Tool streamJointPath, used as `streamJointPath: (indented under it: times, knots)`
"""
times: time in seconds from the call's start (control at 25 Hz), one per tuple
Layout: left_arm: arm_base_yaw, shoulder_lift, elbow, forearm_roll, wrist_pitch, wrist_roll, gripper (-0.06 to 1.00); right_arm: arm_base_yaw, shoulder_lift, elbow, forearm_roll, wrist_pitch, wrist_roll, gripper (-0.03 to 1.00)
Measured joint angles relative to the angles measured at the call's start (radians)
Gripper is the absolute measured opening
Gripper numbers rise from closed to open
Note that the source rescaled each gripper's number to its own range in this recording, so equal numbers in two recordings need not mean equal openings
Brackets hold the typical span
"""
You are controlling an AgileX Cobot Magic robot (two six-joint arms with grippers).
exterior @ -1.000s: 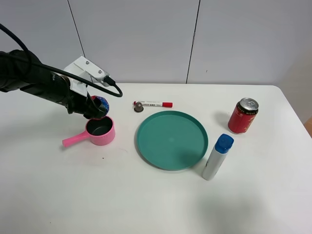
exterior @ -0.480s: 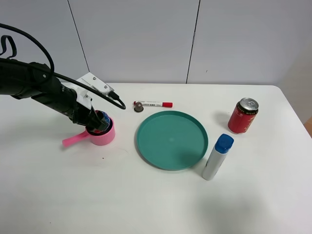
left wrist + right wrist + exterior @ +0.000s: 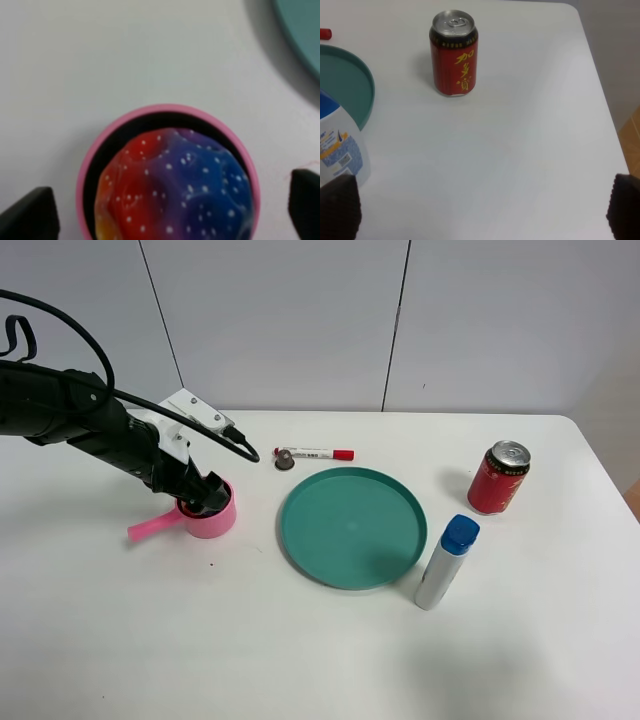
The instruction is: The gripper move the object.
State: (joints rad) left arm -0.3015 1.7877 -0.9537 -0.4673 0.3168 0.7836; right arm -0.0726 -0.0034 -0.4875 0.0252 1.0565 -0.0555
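From the high camera, the left gripper is down at the pink scoop cup, which sits at nine o'clock from the teal plate. The red can stands at two o'clock from the plate.

On the left wrist camera, the glittery ball rests inside the cup. The dark fingertips are spread wide on either side, clear of the ball.

On the right wrist camera, the right gripper hangs with its jaws wide apart over the white table, near the can.

The left arm slopes down from the left edge to the left gripper, whose fingers stand wide apart. The right gripper likewise has its fingers spread wide.
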Motion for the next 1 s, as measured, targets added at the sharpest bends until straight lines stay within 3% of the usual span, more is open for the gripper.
streamJointPath:
  times: [0.16,0.4,0.6,0.76,1.0]
  knots:
    - [0.0,-0.002,0.0,-0.016,-0.017,-0.007,0.97,0.0,0.0,0.0,0.0,0.0,0.0,1.0]
    - [0.004,-0.121,0.0,-0.015,-0.025,-0.061,0.98,0.0,0.0,0.0,0.0,0.0,0.0,1.0]
    - [0.06,-0.342,0.0,-0.011,-0.031,-0.089,0.98,0.0,0.0,0.0,0.0,0.0,0.0,1.0]
    - [0.159,-0.551,0.0,0.032,0.002,-0.187,0.98,0.0,0.0,0.0,0.0,0.0,0.0,1.0]
    - [0.414,-0.867,0.0,0.11,0.226,-0.343,0.98,0.0,0.0,0.0,0.0,0.0,0.0,1.0]
